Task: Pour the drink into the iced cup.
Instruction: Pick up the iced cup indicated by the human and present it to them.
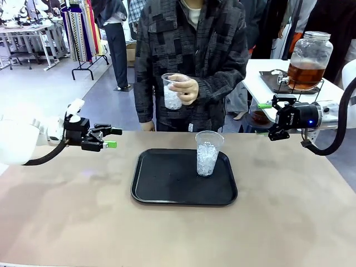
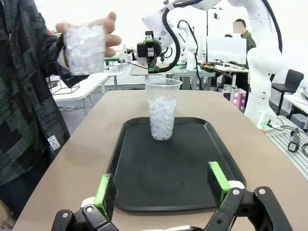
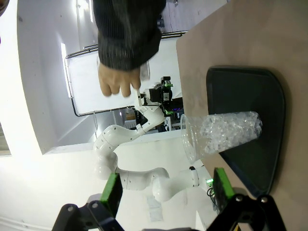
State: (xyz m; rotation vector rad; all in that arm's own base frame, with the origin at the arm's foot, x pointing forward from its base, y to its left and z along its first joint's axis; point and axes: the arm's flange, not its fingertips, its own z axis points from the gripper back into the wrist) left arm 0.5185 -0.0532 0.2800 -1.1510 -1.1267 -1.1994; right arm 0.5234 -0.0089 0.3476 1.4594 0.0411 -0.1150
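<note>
While both arms hang out to the sides, you have nothing in either gripper. Your left gripper (image 1: pixel 113 138) hovers over the left part of the table (image 1: pixel 67 222), pointing toward the middle, its jaws spread wide and empty. Your right gripper (image 1: pixel 270 120) sits near the table's far right edge, also pointing inward, fingers just as far apart and holding nothing.

The drink (image 1: pixel 303 76), amber-brown, fills the lower part of a lidded glass jar (image 1: pixel 310 47). The jar rests on a wire stand on a white side table (image 1: pixel 257 78) behind your right arm, well apart from the main table.

The iced cup (image 1: pixel 208 154), clear plastic and partly filled with ice, stands upright on the black tray (image 1: pixel 146 194), in its far right area. The tray lies in the middle of the table, between your two grippers.

Across from you, the person's hand (image 1: pixel 188 89) holds a second cup (image 1: pixel 170 93) of ice at chest height, above and beyond the tray's far edge, apart from both grippers.
</note>
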